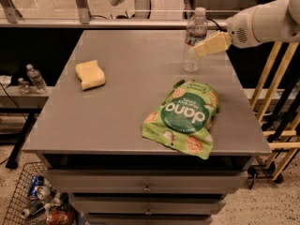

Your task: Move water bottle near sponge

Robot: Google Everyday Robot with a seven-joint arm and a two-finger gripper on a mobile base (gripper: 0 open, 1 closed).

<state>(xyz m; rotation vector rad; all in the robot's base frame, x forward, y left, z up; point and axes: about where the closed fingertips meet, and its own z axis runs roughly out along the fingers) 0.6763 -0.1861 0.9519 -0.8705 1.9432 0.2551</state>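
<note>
The bottle (191,55) stands upright near the far right of the table (131,50). It is well apart from the sponge (90,74), which lies flat toward the left side, and a green snack bag (185,118) lies in front of the bottle by the front edge. The gripper (199,49) reaches in from the right at mid-bottle height, its pale yellow tip against or just beside the bottle's right side; whether it is released or clenched I cannot tell.

My claw (200,49) sits upper right, pointing left and slightly down. My white arm (262,21) enters from the right.
</note>
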